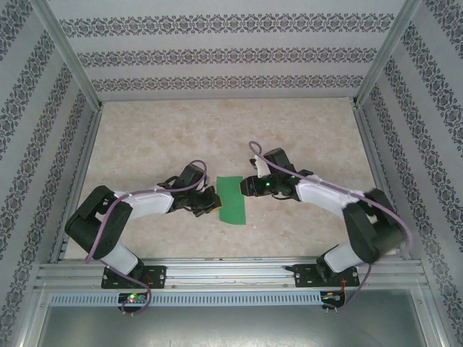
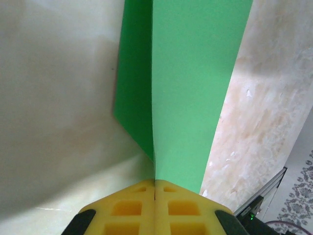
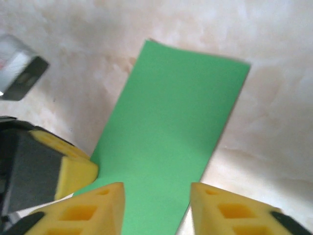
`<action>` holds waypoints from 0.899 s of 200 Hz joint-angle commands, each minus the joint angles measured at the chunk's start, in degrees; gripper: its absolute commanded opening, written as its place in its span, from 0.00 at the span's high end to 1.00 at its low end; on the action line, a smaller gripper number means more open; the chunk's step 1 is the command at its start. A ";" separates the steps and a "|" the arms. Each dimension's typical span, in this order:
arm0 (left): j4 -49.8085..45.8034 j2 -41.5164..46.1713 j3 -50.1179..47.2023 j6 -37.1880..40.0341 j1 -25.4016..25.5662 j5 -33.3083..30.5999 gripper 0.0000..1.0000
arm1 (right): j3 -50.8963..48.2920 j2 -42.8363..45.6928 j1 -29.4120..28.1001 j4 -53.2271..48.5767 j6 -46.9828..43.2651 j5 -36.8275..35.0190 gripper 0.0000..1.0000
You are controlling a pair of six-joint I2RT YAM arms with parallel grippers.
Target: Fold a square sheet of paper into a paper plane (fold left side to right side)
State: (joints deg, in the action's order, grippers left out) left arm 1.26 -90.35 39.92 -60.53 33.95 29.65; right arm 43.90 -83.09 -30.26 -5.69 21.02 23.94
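Observation:
The green sheet of paper [image 1: 232, 200] lies on the table between the two arms as a narrow rectangle, folded in half. In the left wrist view one layer of the paper [image 2: 188, 83] rises from a crease, and a darker flap sits to its left. My left gripper [image 1: 210, 201] is at the paper's left edge, its yellow pads [image 2: 127, 210] pressed together on the sheet, shut [image 2: 155, 182]. My right gripper [image 1: 248, 186] hovers over the paper's far right part, open [image 3: 156, 192], with the green paper [image 3: 178, 122] showing between its fingers [image 3: 100, 208].
The marbled beige tabletop [image 1: 166, 144] is ringed by patterned walls and an aluminium frame [image 1: 217, 271]. The left gripper's yellow fingertip [image 3: 73, 169] sits close beside my right fingers. A grey block [image 3: 19, 73] shows at the upper left of the right wrist view.

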 commanded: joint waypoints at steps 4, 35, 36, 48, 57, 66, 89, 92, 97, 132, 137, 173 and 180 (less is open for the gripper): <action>3.94 1.58 -1.66 -5.63 1.87 -3.41 1.00 | -6.36 8.73 -4.25 1.87 -8.25 -8.65 0.51; 5.75 0.97 -1.78 -7.27 2.68 -3.97 1.00 | -13.27 16.40 -15.23 4.95 -15.44 -19.19 0.41; 5.76 0.96 -1.78 -7.29 2.69 -3.98 1.00 | -13.42 16.48 -15.64 5.10 -15.72 -19.42 0.41; 6.03 0.70 -1.73 -7.49 2.95 -4.03 1.00 | -15.28 17.16 -20.42 6.56 -18.20 -23.40 0.39; 6.25 0.63 -1.85 -7.69 3.04 -3.90 1.00 | -16.09 16.96 -23.65 7.16 -19.82 -26.43 0.37; 6.48 0.53 -1.70 -7.89 3.13 -3.78 1.00 | -16.58 16.31 -26.31 7.63 -20.87 -29.27 0.37; 6.96 0.41 -1.78 -8.16 3.22 -3.57 1.00 | -16.89 12.93 -31.45 9.52 -23.31 -33.96 0.32; 6.97 0.43 -1.78 -8.19 3.24 -3.55 1.00 | -16.87 12.35 -31.98 9.70 -23.71 -34.57 0.32; 6.97 0.43 -1.78 -8.19 3.22 -3.58 1.00 | -16.58 11.35 -32.67 9.82 -24.19 -35.50 0.31; 6.87 0.26 -1.69 -8.19 3.32 -3.52 1.00 | -12.89 4.52 -35.17 10.33 -26.22 -38.74 0.30; 6.84 0.31 -1.69 -8.26 3.38 -3.46 1.00 | -12.26 3.69 -35.30 10.47 -26.35 -38.92 0.29; 6.69 0.29 -1.61 -8.14 3.40 -3.39 1.00 | -9.44 -0.85 -35.31 13.10 -26.98 -40.45 0.32; 6.66 0.32 -1.60 -8.20 3.40 -3.33 1.00 | -8.98 -1.59 -35.37 13.48 -27.08 -40.42 0.34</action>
State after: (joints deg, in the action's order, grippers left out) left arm 6.13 -90.11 38.59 -67.61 36.45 26.68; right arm 32.29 -82.72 -65.04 4.51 -4.43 -13.78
